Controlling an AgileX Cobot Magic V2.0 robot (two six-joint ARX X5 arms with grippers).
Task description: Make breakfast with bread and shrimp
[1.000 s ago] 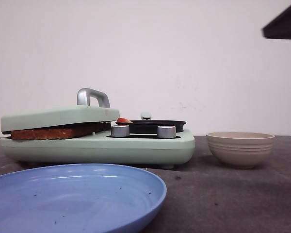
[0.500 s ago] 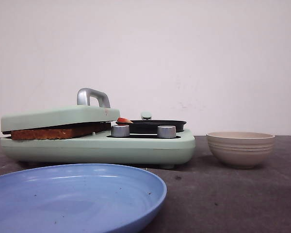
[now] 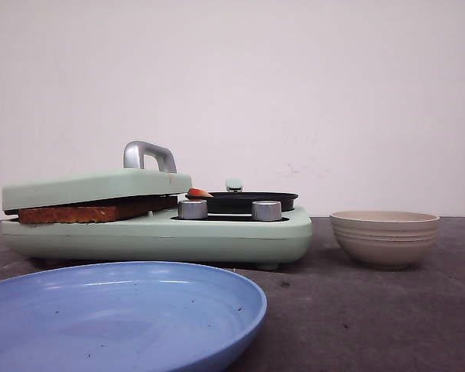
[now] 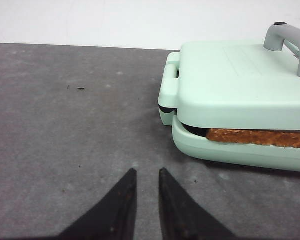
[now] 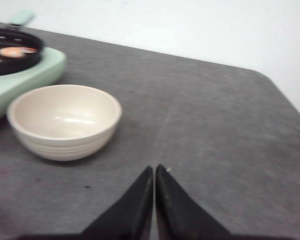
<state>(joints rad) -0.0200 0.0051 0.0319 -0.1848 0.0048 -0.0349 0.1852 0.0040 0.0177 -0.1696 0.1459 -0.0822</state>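
Note:
The bread [image 3: 85, 211] shows as a brown crust edge clamped under the shut lid [image 3: 93, 186] of a mint-green breakfast maker; it also shows in the left wrist view [image 4: 260, 137]. I cannot tell whether there are one or two slices. The shrimp [image 3: 198, 192] lies in the black pan [image 3: 248, 201] on the maker's right side, and shows blurred in the right wrist view [image 5: 15, 51]. My left gripper [image 4: 147, 171] is slightly open and empty over the table, left of the maker. My right gripper [image 5: 154, 167] is shut and empty, right of the bowl.
A blue plate [image 3: 124, 310] sits at the front left. A beige bowl [image 3: 384, 236] stands right of the maker and holds nothing in the right wrist view [image 5: 65, 120]. The lid has a metal handle [image 3: 147, 153]. The table's right edge [image 5: 285, 100] is near.
A dark arm part at the top right of the front view a second ago has left the view. Nothing else moved.

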